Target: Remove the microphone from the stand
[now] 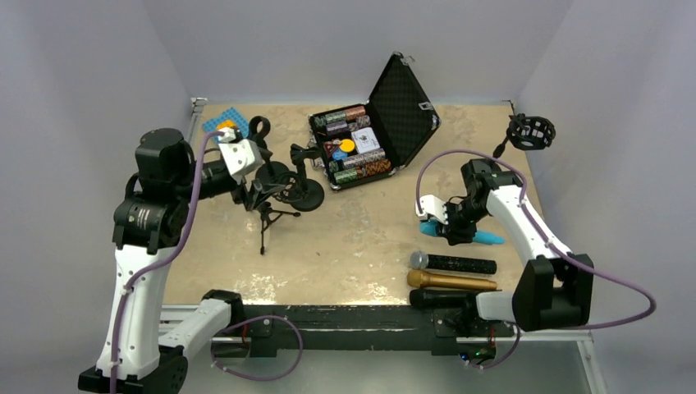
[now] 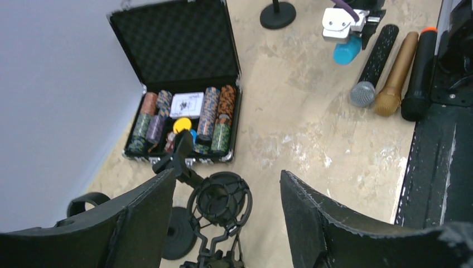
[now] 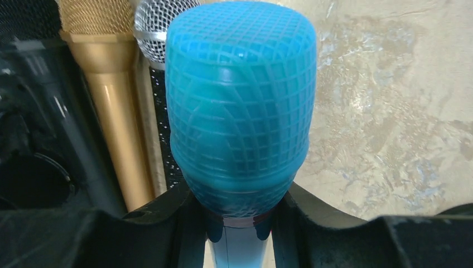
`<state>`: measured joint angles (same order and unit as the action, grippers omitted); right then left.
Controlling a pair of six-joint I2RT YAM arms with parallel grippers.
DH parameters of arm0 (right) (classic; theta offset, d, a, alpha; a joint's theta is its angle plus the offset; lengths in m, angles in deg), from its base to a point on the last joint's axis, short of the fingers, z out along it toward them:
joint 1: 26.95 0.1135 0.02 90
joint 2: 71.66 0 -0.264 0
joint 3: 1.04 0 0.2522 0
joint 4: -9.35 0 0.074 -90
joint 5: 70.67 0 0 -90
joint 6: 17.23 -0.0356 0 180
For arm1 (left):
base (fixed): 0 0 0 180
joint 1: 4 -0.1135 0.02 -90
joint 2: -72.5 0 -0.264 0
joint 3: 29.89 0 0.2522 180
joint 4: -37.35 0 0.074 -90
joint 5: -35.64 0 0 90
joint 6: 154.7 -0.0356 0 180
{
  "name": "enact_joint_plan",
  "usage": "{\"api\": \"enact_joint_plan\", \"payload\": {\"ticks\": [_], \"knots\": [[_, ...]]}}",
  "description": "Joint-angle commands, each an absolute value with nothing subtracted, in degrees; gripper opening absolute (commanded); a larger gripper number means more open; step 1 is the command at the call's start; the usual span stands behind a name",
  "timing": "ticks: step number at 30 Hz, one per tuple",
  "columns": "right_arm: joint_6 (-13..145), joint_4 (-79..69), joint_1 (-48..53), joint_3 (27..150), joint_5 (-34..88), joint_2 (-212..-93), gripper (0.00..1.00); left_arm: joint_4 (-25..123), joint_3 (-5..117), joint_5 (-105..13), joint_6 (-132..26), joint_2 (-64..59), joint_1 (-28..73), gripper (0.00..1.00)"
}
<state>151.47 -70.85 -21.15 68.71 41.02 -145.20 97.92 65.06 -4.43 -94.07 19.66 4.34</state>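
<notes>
Treat the lift-off as done and the set-down as the step in hand. Find the blue microphone [image 3: 240, 111] off the stand [image 2: 220, 198] and well apart from it, clamped in the right claw [image 1: 454, 226] just below the mesh head, jaws narrow around the neck. See it lying roughly level over the bench [image 1: 361, 238], head toward the middle. Note the row just nearer the bases: the speckled microphone [image 1: 455, 263], the gold microphone [image 1: 451, 281] and the black microphone [image 1: 439, 298], lined up at the near edge.

Cannot tell from above whether touching the bench or hovering just over it; assume the latter. Lower slowly, holding the body parallel to the row. Leave a gap beside the speckled microphone to avoid nudging the row out of line. Release only with the handle flat on the bench. Expect rolling from so round a body: open gently and draw straight up, not sideways.

Leave the left claw [image 2: 226, 223] alone: spread wide, holding nothing, poised over the bare shock-mount ring of the stand. On pulling back, steer clear of that ring to avoid toppling the stand.
</notes>
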Motion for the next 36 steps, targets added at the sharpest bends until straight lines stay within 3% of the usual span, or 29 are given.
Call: {"api": "enact_joint_plan", "payload": {"ticks": [1, 8, 12, 20, 25, 36], "knots": [[158.3, -68.9, -21.9, 68.3, 36.6, -151.3, 0.01, 102.9, 68.0, -7.7, -97.5, 16.6, 4.5, 0.72], [151.9, -62.4, -21.9, 72.4, 32.7, -163.7, 0.07, 99.9, 65.5, -5.9, -98.8, 17.8, 4.6, 0.72], [153.2, -61.5, -21.8, 71.2, 30.7, -164.7, 0.17, 95.1, 61.0, -3.9, -98.3, 20.2, 4.6, 0.73], [151.9, -60.1, -21.4, 68.4, 29.8, -164.3, 0.48, 92.6, 58.5, -4.0, -96.8, 23.1, 4.6, 0.72], [150.2, -62.4, -21.0, 70.3, 30.5, -164.6, 0.73, 94.0, 55.6, -4.9, -101.2, 25.7, 4.6, 0.73], [145.5, -70.4, -21.0, 81.1, 35.3, -159.9, 0.80, 91.4, 54.2, -5.3, -99.9, 27.4, 4.6, 0.73]]}}
